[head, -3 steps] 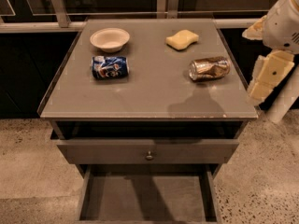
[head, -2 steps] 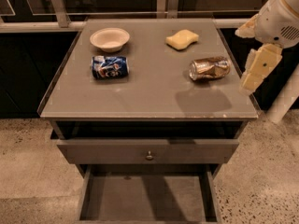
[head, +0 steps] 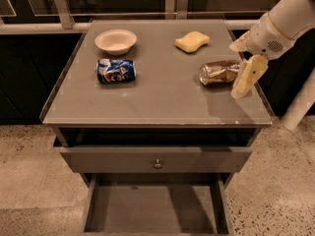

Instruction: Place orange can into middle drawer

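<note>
Orange can (head: 219,73) beside gripper (head: 245,81), R edge; sponge (head: 192,41) behind.

My tool (head: 249,75) is hanging at the counter's (head: 162,100) right side, covering the right end of the orange can (head: 219,73). My arm (head: 288,18) is running out past the top right corner. The bottom edge is cutting off the front of the open middle drawer (head: 155,208), and the knobbed drawer front (head: 197,159) is hiding its back.

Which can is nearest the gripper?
The orange can, silver with brownish patches, lying just left of the gripper at the table's right side. The blue-and-white can lies far off on the left.
</note>
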